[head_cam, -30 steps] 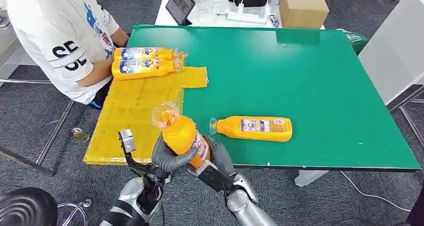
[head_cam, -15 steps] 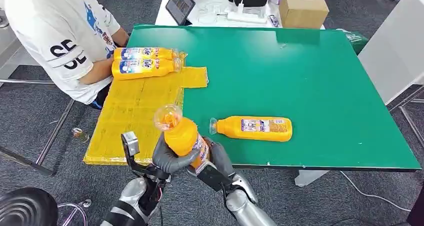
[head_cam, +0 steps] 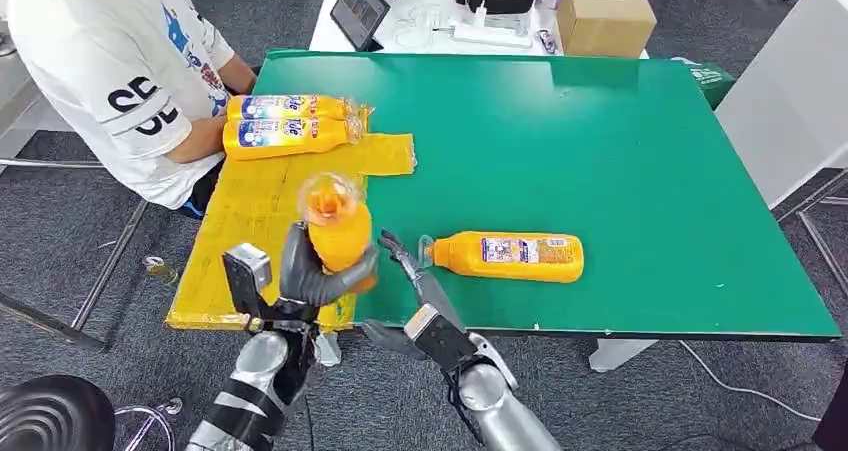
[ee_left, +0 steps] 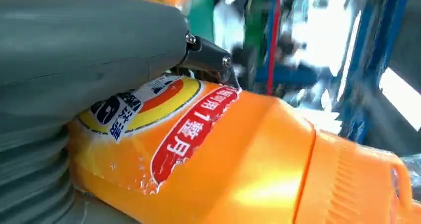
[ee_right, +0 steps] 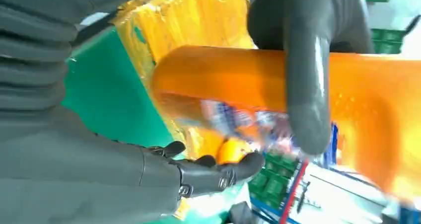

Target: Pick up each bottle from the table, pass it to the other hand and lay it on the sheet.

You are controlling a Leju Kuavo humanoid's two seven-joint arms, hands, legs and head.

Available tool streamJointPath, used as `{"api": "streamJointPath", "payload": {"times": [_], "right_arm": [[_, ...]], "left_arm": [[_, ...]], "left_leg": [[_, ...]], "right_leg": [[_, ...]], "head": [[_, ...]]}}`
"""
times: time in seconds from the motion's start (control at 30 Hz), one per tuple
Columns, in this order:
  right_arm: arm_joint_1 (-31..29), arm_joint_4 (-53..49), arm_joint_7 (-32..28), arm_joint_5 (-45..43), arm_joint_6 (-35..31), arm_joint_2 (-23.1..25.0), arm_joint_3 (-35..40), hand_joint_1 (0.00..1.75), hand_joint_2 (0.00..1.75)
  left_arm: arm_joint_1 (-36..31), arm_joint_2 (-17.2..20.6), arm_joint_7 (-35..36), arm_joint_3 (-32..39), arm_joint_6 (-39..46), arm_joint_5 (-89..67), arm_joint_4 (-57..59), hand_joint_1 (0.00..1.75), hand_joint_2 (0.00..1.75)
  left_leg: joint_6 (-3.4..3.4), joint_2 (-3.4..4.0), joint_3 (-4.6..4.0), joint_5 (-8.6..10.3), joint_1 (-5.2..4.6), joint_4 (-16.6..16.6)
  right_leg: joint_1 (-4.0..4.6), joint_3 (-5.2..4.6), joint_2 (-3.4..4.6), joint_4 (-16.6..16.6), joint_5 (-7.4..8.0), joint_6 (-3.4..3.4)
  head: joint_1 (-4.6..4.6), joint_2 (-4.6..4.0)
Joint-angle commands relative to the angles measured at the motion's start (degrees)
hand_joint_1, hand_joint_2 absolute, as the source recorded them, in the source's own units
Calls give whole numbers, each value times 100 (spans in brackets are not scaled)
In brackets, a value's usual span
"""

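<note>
1. The left hand (head_cam: pixel 315 276) grips an orange bottle (head_cam: pixel 337 231) over the yellow sheet's (head_cam: pixel 255 221) near edge.
2. The right hand (head_cam: pixel 415 291) is released, holding nothing.
3. One bottle (head_cam: pixel 510 256) waits on the green bench (head_cam: pixel 600 151).
4. Two bottles (head_cam: pixel 290 124) already lie on the sheet's far end.

1. So the handover's done: a second ago both robot hands were wrapped round the held bottle (head_cam: pixel 336 233), now just the left robot hand (head_cam: pixel 305 274) grips it.
2. The right robot hand (head_cam: pixel 415 291) has let go and sits just beside the bottle with its fingers spread apart.
3. The bottle has gone up and over to the left, now above the yellow sheet (head_cam: pixel 255 221) near the tabletop (head_cam: pixel 620 161) edge, standing more upright with the cap on top.
4. The person (head_cam: pixel 120 71) at the far left shifted a little.
</note>
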Motion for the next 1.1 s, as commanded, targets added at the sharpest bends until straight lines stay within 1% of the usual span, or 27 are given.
{"api": "streamJointPath", "payload": {"times": [0.03, 0.07, 0.1, 0.13, 0.17, 0.2, 0.23, 0.27, 0.3, 0.37, 0.4, 0.43, 0.47, 0.5, 0.53, 0.57, 0.6, 0.63, 0.67, 0.7, 0.73, 0.77, 0.8, 0.93, 1.0, 1.03, 1.1], "right_arm": [[3, -506, -11, 68, 0, -293, 122, 0, 0], [13, -600, -21, 102, -66, -319, 122, 0, 0], [17, -678, -30, 149, -167, -334, 110, 0, 0], [11, -708, -30, 149, -168, -350, 101, 0, 0], [29, -777, -27, 153, -180, -363, 98, 0, 0], [52, -934, -94, 144, -428, -303, 3, 0, 0], [106, -1176, -94, 23, -657, -243, -131, 0, 0], [132, -1379, -85, 18, -926, -208, -221, 0, 0], [140, -1488, -48, 16, -931, -234, -201, 0, 0], [133, -1502, -45, 13, -931, -230, -203, 0, 0], [233, -1723, -94, 46, -1507, -108, -373, 0, 0], [262, -2011, -94, -239, -1783, -125, -361, 0, 0], [299, -2252, -94, -415, -2122, -150, -382, 0, 0], [372, -2617, -94, -552, -2522, -136, -457, 0, 0], [417, -2819, -94, -756, -2630, -123, -522, 0, 0], [450, -2923, -94, -780, -2751, -114, -580, 0, 0], [499, -3129, -94, -927, -2905, -56, -665, 0, 0], [525, -3172, -94, -973, -2997, -42, -710, 0, 0], [528, -3163, -94, -955, -3051, -44, -721, 0, 0], [540, -3112, -94, -1047, -3032, -28, -763, 0, 0], [541, -3064, -94, -1057, -3053, -19, -794, 0, 0], [532, -2934, -94, -1133, -3012, -14, -855, 0, 0], [532, -2934, -94, -1133, -3012, -14, -855, 0, 0], [516, -2899, -94, -1145, -3011, -18, -869, 0, 0], [516, -2899, -94, -1145, -3011, -18, -869, 0, 0], [509, -2751, -94, -1244, -2947, 14, -956, 0, 0], [497, -2733, -94, -1252, -2930, 8, -1003, 0, 0]], "left_arm": [[-554, -58, -281, 671, 720, -277, 355, 175, 175], [-661, -6, -359, 802, 1062, -451, 418, 175, 175], [-755, 77, -441, 847, 1331, -692, 483, 175, 175], [-788, 138, -445, 902, 1316, -670, 492, 175, 175], [-832, 147, -533, 943, 1534, -869, 565, 175, 175], [-937, 160, -583, 1038, 1927, -1177, 686, 175, 175], [-1048, 286, -611, 999, 2495, -1803, 850, 175, 175], [-1121, 366, -631, 1079, 2787, -2036, 944, 175, 175], [-1146, 387, -643, 1119, 2743, -2042, 1008, 175, 175], [-1146, 404, -642, 1131, 2740, -2041, 1015, 175, 175], [-1242, 454, -495, 1103, 3023, -2505, 1280, 175, 175], [-1318, 490, -422, 1193, 3451, -3153, 1462, 175, 175], [-1415, 520, -360, 1237, 3445, -3309, 1717, 175, 175], [-1432, 387, -235, 1822, 3451, -4543, 1742, 175, 175], [-1557, 385, -218, 1969, 3451, -4761, 2069, 175, 175], [-1575, 370, -160, 2196, 3451, -5302, 2075, 175, 175], [-1675, 354, -11, 2318, 3451, -5806, 2386, 175, 175], [-1672, 378, 198, 2439, 3451, -6476, 2336, 175, 175], [-1690, 365, 241, 2492, 3451, -6700, 2419, 175, 175], [-1811, 449, 393, 2421, 3451, -6927, 2832, 175, 175], [-1851, 485, 449, 2384, 3451, -7049, 2997, 175, 175], [-2006, 620, 662, 2178, 3451, -7263, 3539, 175, 175], [-2006, 620, 662, 2178, 3451, -7263, 3539, 175, 175], [-1984, 633, 683, 2160, 3451, -7265, 3582, 175, 175], [-1984, 633, 683, 2160, 3451, -7265, 3582, 175, 175], [-2098, 749, 965, 1907, 3161, -7514, 3993, 175, 175], [-2106, 804, 955, 1825, 3104, -7448, 4151, 175, 175]], "left_leg": [[6, -4, 11, -4, 2, -2], [9, -4, 18, -8, 5, 2], [6, 3, 9, -4, 1, 0], [9, 12, 22, -10, 4, 1], [6, 9, 12, -6, 5, 2], [4, 5, 10, -2, 1, -1], [9, 17, 38, -13, 8, -2], [4, 2, 11, -2, 2, 0], [5, 1, 19, -5, 6, 1], [4, 9, 10, -3, 2, 0], [7, 16, 23, -9, 5, -1], [6, 12, 17, -5, 1, -3], [7, 12, 27, -8, 4, -3], [5, 3, 13, -2, 1, -1], [7, 13, 22, -9, 2, 2], [6, 1, 13, -5, 2, 3], [4, -5, 4, 0, -1, 0], [7, 6, 16, -7, 1, 2], [5, 1, 10, -3, -1, 0], [7, 13, 24, -9, 4, 0], [8, 20, 34, -12, 6, 0], [5, 12, 28, -6, 4, -4], [2, 3, 19, 0, 0, -6], [6, 13, 25, -7, 7, -1], [4, 14, 10, -2, 2, -2], [7, 17, 23, -7, 4, -2], [8, 15, 32, -8, 6, -4]], "right_leg": [[5, 17, -10, -5, -5, -11], [10, 26, -12, -5, -8, -17], [4, 12, -2, -2, -3, -11], [9, 24, 3, -4, -6, -18], [9, 14, 2, -2, -3, -15], [4, 9, -1, -2, -2, -12], [16, 38, 3, -7, -8, -29], [6, 13, -6, 1, -4, -16], [11, 22, -9, 1, -6, -21], [5, 9, 3, 0, -2, -13], [10, 22, 7, -3, -4, -19], [5, 15, 5, -2, -3, -14], [10, 26, 2, -3, -6, -21], [5, 11, -5, 2, -4, -14], [7, 18, -2, 5, -9, -22], [6, 15, -9, 4, -8, -17], [1, 7, -5, 3, -3, -10], [6, 17, 2, 2, -6, -17], [2, 12, -2, 2, -4, -11], [8, 25, 3, -2, -7, -20], [12, 33, 5, -3, -9, -25], [9, 29, -2, -4, -7, -21], [4, 20, -8, -3, -4, -14], [12, 26, -1, -4, -6, -20], [5, 8, 1, -1, -2, -9], [10, 22, 2, -4, -6, -17], [12, 34, -2, -7, -7, -20]], "head": [[-2, 0], [0, 0], [-2, 0], [-2, 0], [0, 0], [-2, 0], [-2, 0], [0, 0], [-2, 0], [0, 0], [-4, 0], [-2, 0], [0, 0], [-4, 0], [0, 0], [2, 0], [-2, 0], [-2, 0], [0, 0], [0, 0], [0, 0], [0, 0], [-2, 0], [-2, 0], [-2, 0], [0, 0], [0, 0]]}}
